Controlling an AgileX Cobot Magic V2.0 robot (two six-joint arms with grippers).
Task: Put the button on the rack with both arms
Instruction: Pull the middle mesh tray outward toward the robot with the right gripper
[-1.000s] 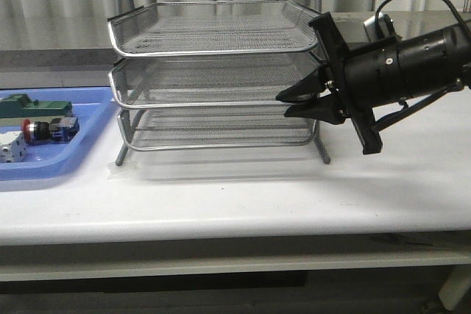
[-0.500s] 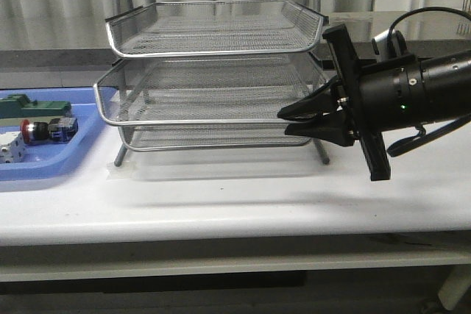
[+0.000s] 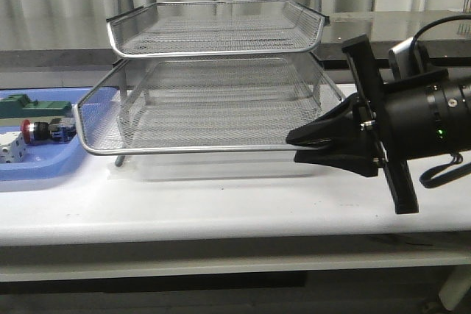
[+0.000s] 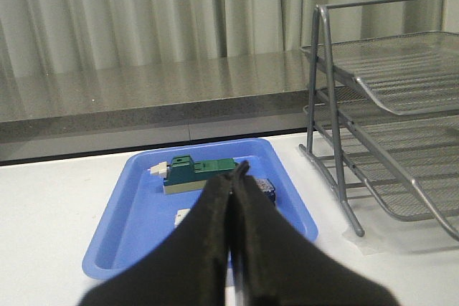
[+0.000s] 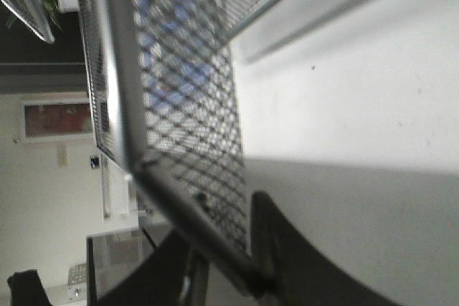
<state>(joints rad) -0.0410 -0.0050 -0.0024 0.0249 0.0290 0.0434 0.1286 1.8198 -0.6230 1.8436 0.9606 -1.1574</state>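
Red button (image 3: 37, 131) in blue tray (image 3: 66, 159) | well apart from right fingers (image 3: 309, 137) | on rack (image 3: 221, 93)

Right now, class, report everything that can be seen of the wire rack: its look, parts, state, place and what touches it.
The rack is silver wire mesh with bright rolled rims, on a grey metal frame with slanted legs. It stands on the white table, right of the blue tray. The top tier sits in place; the middle tier is drawn out toward the camera, hiding most of the bottom tier. The right gripper is clamped on that tier's front right rim. All visible tiers look empty.
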